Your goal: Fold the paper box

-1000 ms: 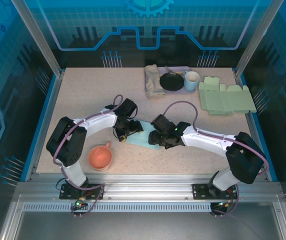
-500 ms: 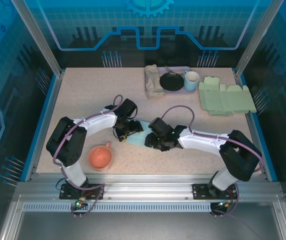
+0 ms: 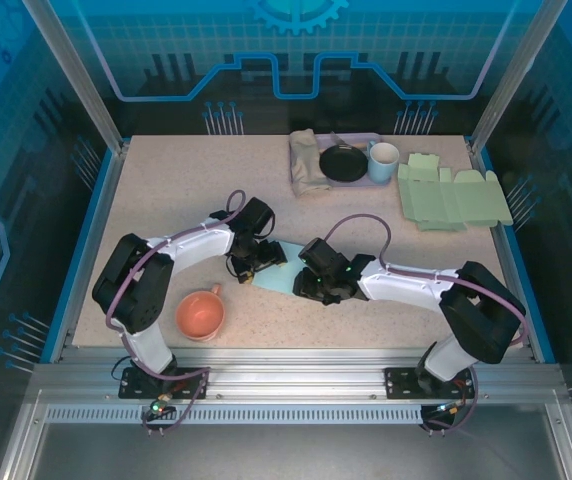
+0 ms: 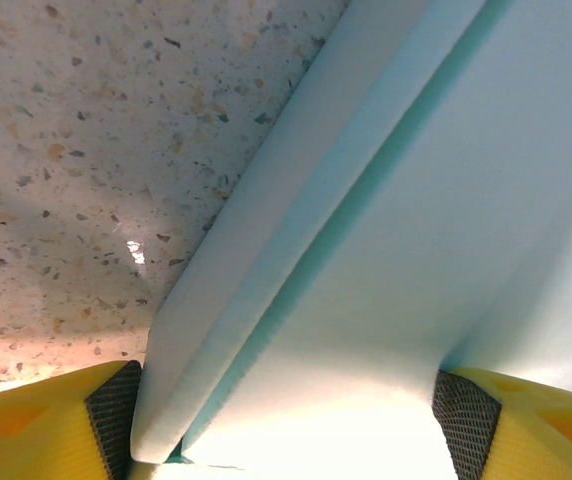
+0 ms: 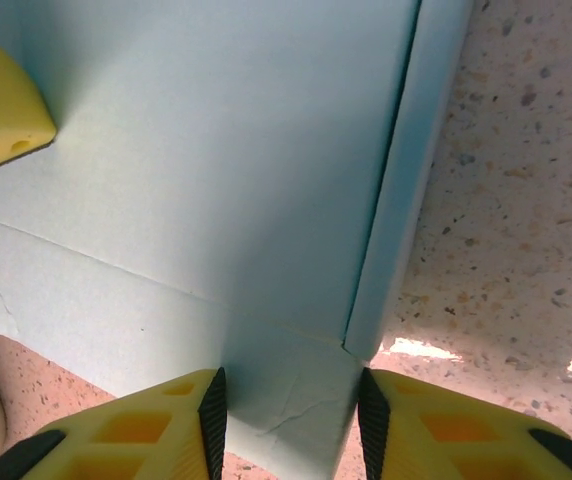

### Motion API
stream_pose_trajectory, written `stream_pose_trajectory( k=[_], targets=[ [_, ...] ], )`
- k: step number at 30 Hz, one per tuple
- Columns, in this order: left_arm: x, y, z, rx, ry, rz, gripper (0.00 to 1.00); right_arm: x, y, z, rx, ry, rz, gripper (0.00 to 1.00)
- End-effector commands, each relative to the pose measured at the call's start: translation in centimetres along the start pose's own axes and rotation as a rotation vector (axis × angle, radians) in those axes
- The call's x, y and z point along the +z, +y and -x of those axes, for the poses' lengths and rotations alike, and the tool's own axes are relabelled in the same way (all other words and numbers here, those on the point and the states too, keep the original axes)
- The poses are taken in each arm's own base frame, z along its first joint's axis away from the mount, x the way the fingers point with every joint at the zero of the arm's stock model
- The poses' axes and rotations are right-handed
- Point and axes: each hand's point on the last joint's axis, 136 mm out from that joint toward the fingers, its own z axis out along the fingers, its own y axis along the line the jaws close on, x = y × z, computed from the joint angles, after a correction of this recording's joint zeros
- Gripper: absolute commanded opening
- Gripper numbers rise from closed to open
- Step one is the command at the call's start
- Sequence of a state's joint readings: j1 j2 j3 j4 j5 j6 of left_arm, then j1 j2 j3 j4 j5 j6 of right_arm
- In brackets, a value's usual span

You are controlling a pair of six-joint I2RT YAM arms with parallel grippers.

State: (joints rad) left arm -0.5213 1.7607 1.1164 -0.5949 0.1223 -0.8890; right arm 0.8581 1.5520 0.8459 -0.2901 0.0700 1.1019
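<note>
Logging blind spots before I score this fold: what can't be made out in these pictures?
- Top external: the paper box lies mostly under the left claw and right claw, so its fold state is hidden.
- Left wrist, right wrist: the box runs off the frame edges; its overall shape is cut off.
- Right wrist: whether the pads actually pinch the flap is unclear.
- Top external: the green sheets are too small to count.
</note>
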Motion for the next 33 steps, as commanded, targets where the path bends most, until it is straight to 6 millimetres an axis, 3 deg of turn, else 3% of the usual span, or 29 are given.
stream_pose_trajectory(
  k=[1,13,24,33],
  targets=[
    [2.0,3.4,-1.1,-0.039,0.030,0.128,0.80,-0.7,-0.2,-0.2,-0.052,-0.012,-0.039,0.40],
    [2.1,3.5,-1.0,-0.041,0.032,0.132,0.80,-0.1,-0.8,-0.2,-0.133,-0.028,-0.075,0.40],
    [2.3,3.6,-1.0,-0.042,0.033,0.138,0.80,0.0,0.6,-0.3,-0.151,-0.010,-0.017,0.39],
    [2.4,4.0,-1.1,-0.042,0.035,0.146,0.80,0.6,-0.4,0.0,-0.210,-0.037,-0.055,0.38]
  ],
)
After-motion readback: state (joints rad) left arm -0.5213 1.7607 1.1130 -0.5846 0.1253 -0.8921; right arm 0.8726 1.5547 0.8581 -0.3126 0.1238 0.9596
